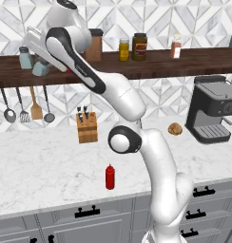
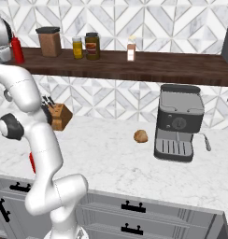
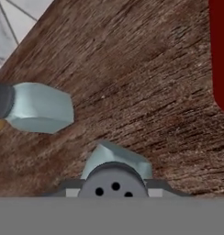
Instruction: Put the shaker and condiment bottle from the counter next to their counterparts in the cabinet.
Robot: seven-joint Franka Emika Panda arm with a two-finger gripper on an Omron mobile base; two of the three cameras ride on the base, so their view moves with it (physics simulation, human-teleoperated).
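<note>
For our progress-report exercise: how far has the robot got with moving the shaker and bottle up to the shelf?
Nothing is finished. In hand: the claw holds a pale blue-grey shaker at the dark wooden shelf, beside its matching shaker. Left: release it, then fetch the red squeeze bottle from the white marble counter.

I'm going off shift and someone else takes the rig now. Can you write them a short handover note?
Gripper: shut on the shaker, held over the cabinet shelf at its left end, beside the matching shaker.
Matching red bottle stands on the same shelf end.
Condiment bottle stands on the counter near the front edge.
Done: shaker carried up.
Left: set it down and release, then fetch the condiment bottle.
</note>
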